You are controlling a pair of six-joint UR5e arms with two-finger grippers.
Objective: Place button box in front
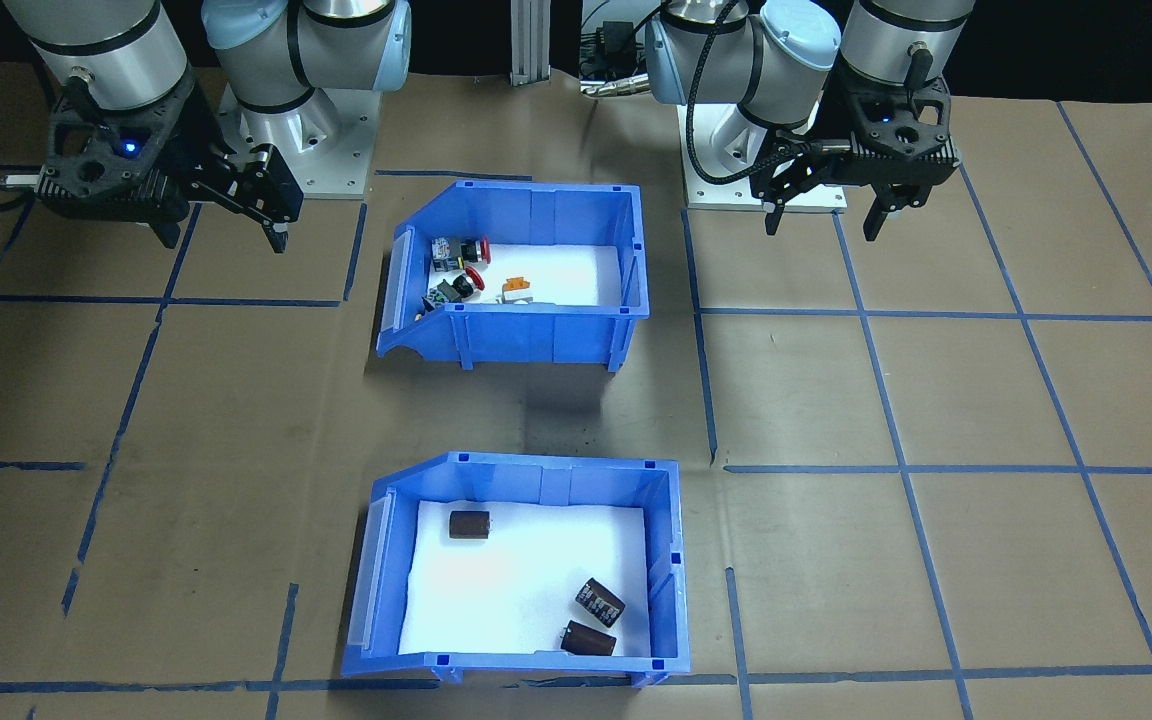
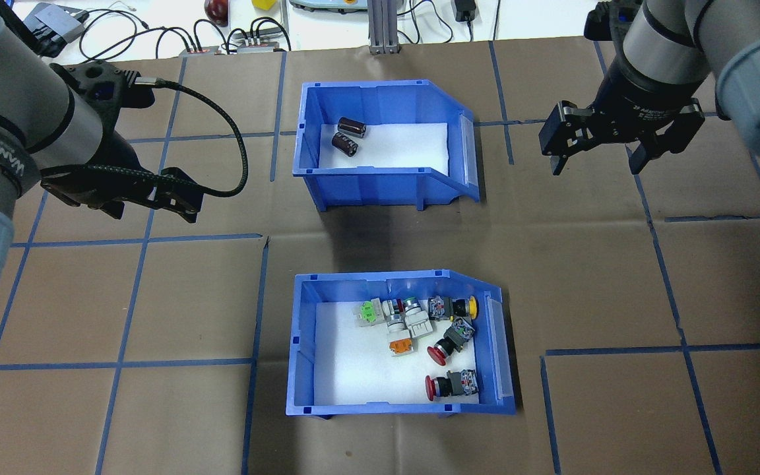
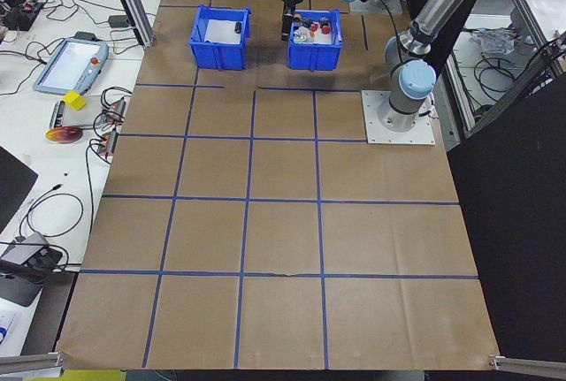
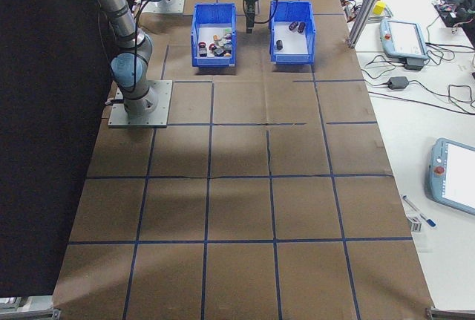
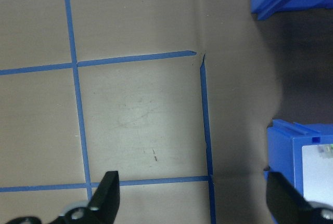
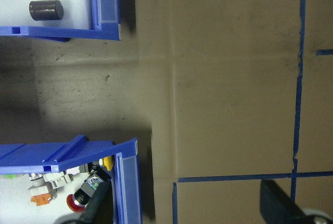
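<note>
Table (image 2: 584, 277): brown paper top, blue tape grid.

Button box (image 2: 301, 356): blue bin, white liner, on the table's near side, close to my base, between my arms. Push-buttons (image 2: 446, 346) crowd its right end.

Second blue bin (image 2: 311, 145): farther out, well apart from the first, holding dark cylinders (image 2: 347, 135).

My left gripper (image 1: 821, 215): fingers apart, empty, above bare table.

My right gripper (image 2: 594, 161): fingers apart, empty, above bare table.

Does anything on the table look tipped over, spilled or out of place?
Nothing stands out. The button box and the bin of dark cylinders both sit upright, contents inside. Switches lie jumbled toward one end. Both claws hang open, clear of the bins.
</note>
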